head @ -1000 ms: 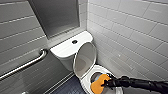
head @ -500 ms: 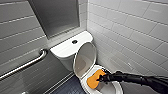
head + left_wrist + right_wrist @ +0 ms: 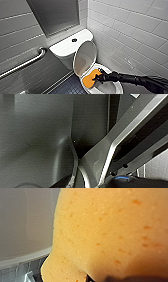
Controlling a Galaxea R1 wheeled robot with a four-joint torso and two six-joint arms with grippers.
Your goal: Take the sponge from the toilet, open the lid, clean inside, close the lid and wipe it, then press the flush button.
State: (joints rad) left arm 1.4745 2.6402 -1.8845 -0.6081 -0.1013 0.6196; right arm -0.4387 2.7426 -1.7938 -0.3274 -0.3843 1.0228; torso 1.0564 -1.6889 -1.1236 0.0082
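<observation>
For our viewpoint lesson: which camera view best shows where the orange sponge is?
Head view: the sponge appears on the left rim of the open toilet bowl. Right wrist gives its pitted surface close up; left wrist, grey robot parts.

The sponge point(image 3: 89, 79) is coloured bright orange and is speckled with darker orange pits. The toilet point(image 3: 62, 48) and its lid point(image 3: 85, 58) are finished in glossy white; the flush button point(image 3: 74, 40) is coloured dark. The right wall point(image 3: 130, 30) is tiled in a pale grey brick pattern, the floor point(image 3: 71, 87) in small dark blue-grey tiles. The grab bar point(image 3: 25, 63) is finished in silver, the right arm point(image 3: 135, 80) in black.
</observation>
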